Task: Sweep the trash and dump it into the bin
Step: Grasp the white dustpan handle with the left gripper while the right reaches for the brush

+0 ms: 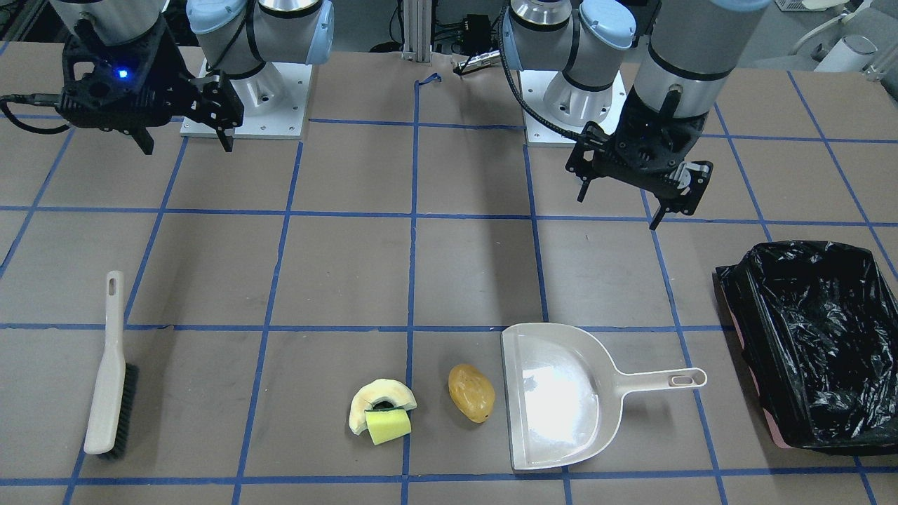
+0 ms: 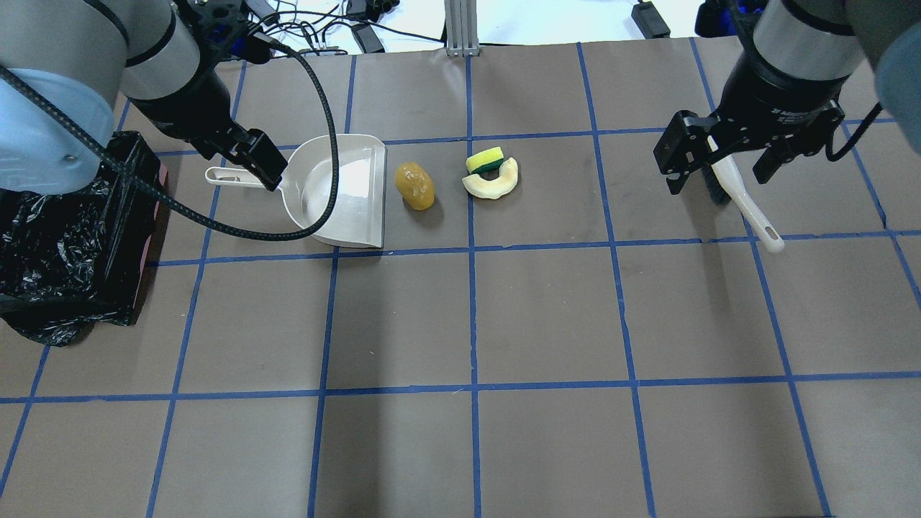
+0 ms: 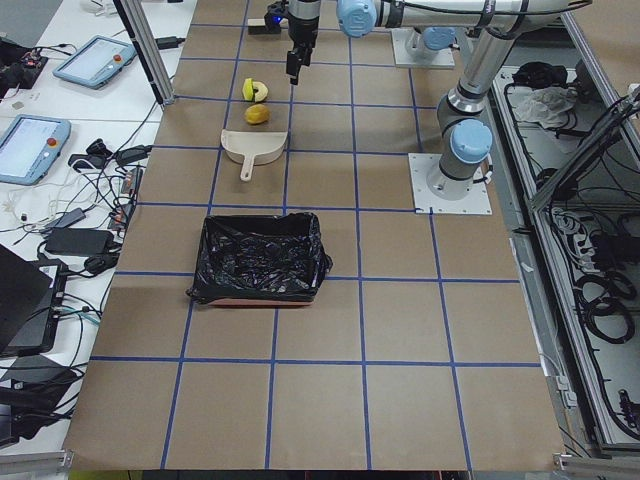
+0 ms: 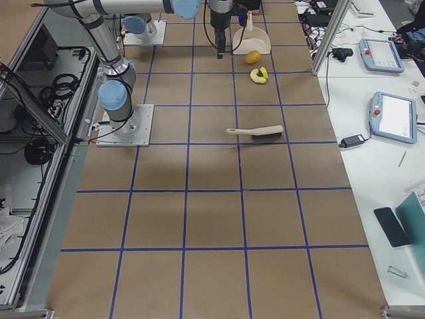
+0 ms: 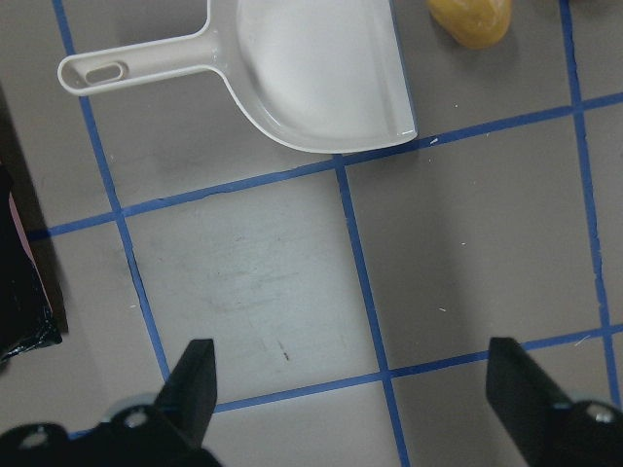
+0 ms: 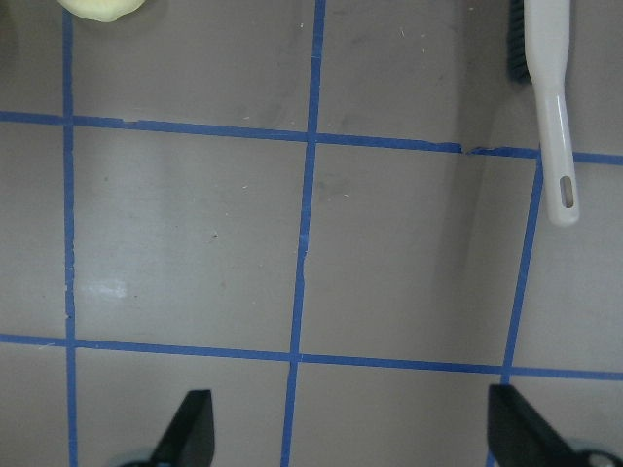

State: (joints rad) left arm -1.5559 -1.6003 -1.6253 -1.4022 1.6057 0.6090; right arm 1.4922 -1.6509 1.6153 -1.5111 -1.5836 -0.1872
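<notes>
– Overhead exterior: where is the trash sitting?
– All three pieces are lying on the counter (image 2: 547, 316), upper middle of the frame. The potato-like lump (image 2: 415, 185) is resting just beside the open mouth of the cream dustpan (image 2: 345, 194), not touching it. To its right, the pale fruit slice (image 2: 496, 183) is curving around the yellow-and-green sponge block (image 2: 484, 160), and the two are touching.
– And the bin (image 2: 65, 237)?
– It is sitting at the left edge, with the black liner crinkling over its rim. The dustpan is lying just to its right, handle pointing toward it.
– End effectors?
– The left end effector (image 1: 619, 210) is hanging above the counter near the dustpan handle, jaws spread wide, gripping nothing. The right end effector (image 2: 718, 180) is hovering at upper right, likewise released and carrying nothing. The brush (image 1: 109, 379) is lying flat on the counter below it; the front-facing view is showing the two well apart.
</notes>
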